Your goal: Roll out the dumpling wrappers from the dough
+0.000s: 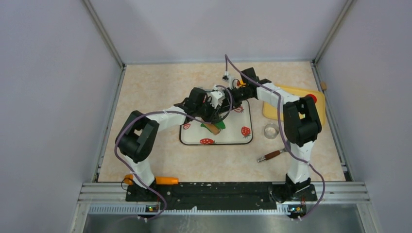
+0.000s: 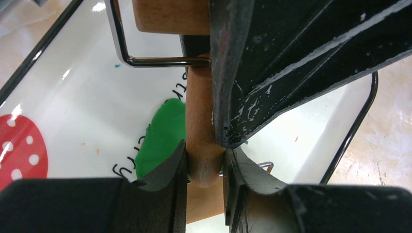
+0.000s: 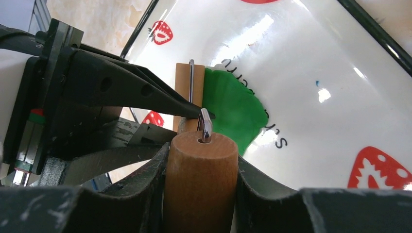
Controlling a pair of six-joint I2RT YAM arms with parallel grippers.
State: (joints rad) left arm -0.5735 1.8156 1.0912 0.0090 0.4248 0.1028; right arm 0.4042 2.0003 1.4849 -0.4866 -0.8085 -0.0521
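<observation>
While clamped on the wooden roller (image 2: 198, 107), left hand (image 2: 204, 160) and right hand (image 3: 201, 155) over strawberry tray (image 2: 87, 97); green dough (image 3: 233, 107) inside, beneath them.

The roller (image 3: 200, 179) is seen as smooth, matt bare wood, fitted with a shiny metal wire frame (image 2: 145, 60). The tray (image 3: 311, 73) is finished in glossy white. At its 12 o'clock, the table (image 1: 160, 87) is seen as mottled and stone-like. The dough (image 3: 233, 104) is seen smooth and dull. The left gripper (image 2: 205, 158) is fingered in matt black plastic, scuffed white.
</observation>
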